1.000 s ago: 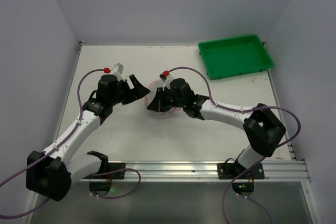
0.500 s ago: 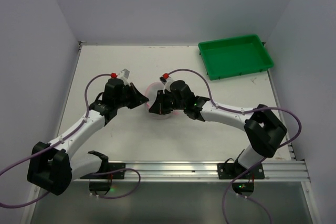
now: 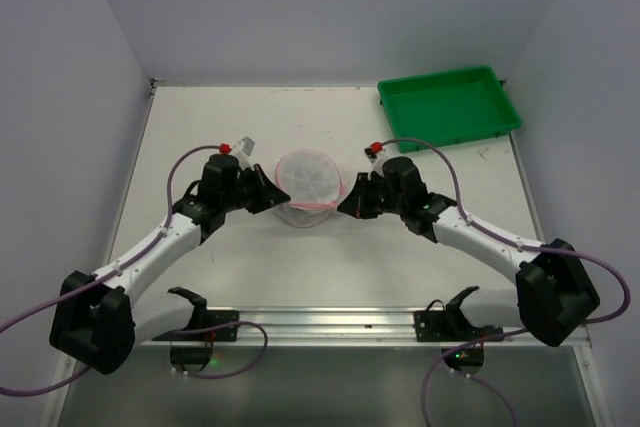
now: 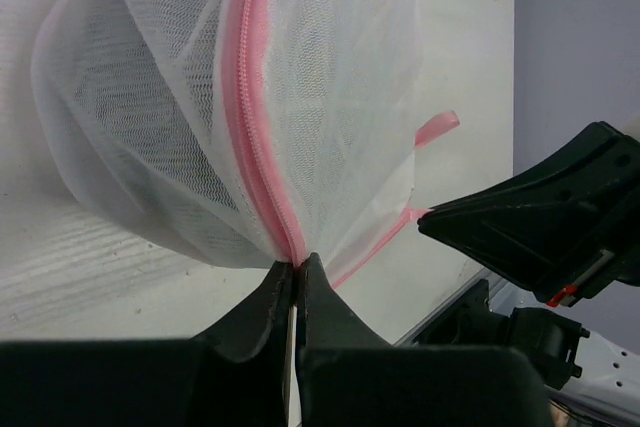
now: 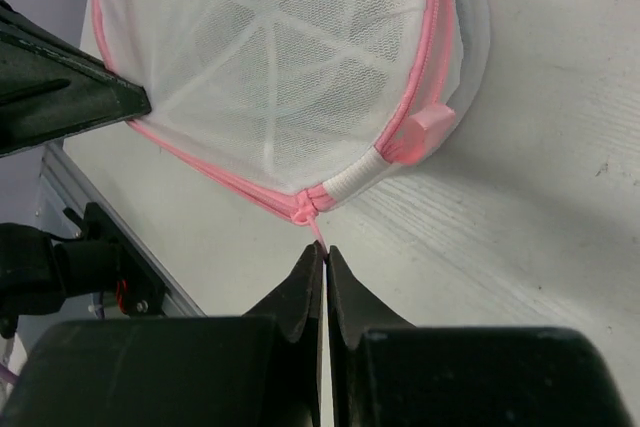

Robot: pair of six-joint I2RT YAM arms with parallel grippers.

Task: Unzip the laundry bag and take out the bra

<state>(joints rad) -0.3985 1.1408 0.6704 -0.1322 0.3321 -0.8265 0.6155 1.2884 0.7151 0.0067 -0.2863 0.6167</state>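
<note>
Bag (image 3: 310, 179): round white mesh drum with a pink zip (image 4: 255, 137), standing on the bench (image 3: 200, 127) between the two sets of jaws.
Bra: cannot be made out through the mesh in any view; judged to be inside the bag.
Left jaws: clenched on the zip seam at the bag's rim, with the drum bulging just beyond their tips.
Right jaws: clenched on the thin pink pull (image 5: 320, 232). This runs from the zip end beside a white sleeve (image 5: 350, 179), just ahead of the tips.
Tray (image 3: 450, 107): green, well beyond the right jaws; not in use.
Step in hand: judged to be the start of unzipping, with one side anchoring and the other drawing the pull.
Technique: hold the left pinch steady as a counter-force. Draw the pull along the curve of the rim rather than straight outward, so the slider follows its track. Keep the bag low on the bench.
Risk: the pull is slender and could slip from the tips. Soft mesh may bunch at the slider, or the whole bag may be dragged.
Change from one second earlier: the left jaws were then spread wide and clear of the bag, and are now shut on its rim. The right jaws were then over the bag's near edge. They now lie off its right side, leaving the drum's top uncovered.
Zip opening: too little shows to say how far it has run.
</note>
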